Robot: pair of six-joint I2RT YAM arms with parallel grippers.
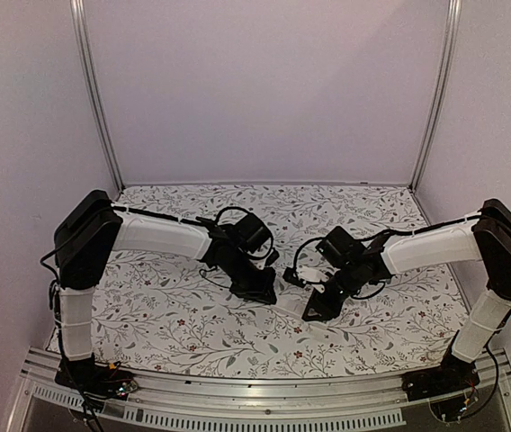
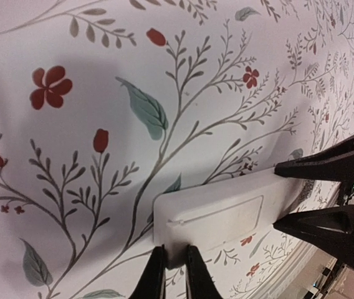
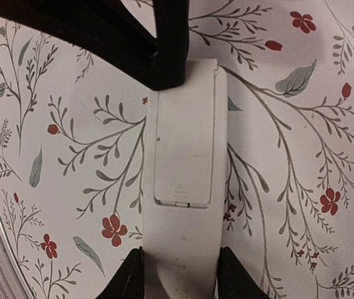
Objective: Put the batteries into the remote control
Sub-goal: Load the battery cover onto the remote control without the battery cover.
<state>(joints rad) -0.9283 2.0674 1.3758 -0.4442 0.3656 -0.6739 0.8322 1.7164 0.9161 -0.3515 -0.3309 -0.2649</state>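
Here: floral table [image 1: 165, 306], lilac walls [image 1: 255, 90]; one remote control [image 3: 183, 156], right fingers [image 3: 130, 277] clamping it, left fingers [image 2: 154, 277] near-closed at its end.

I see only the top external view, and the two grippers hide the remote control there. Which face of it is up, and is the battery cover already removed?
Observer: The back is up. The battery cover sits closed on the remote control.
Operator: What does the arm on the right do?
Observer: The right gripper straddles the end far from the cover, with a finger against each long side.
Operator: And the other arm?
Observer: The left gripper, its fingers almost together, meets a corner of the remote's cover end.
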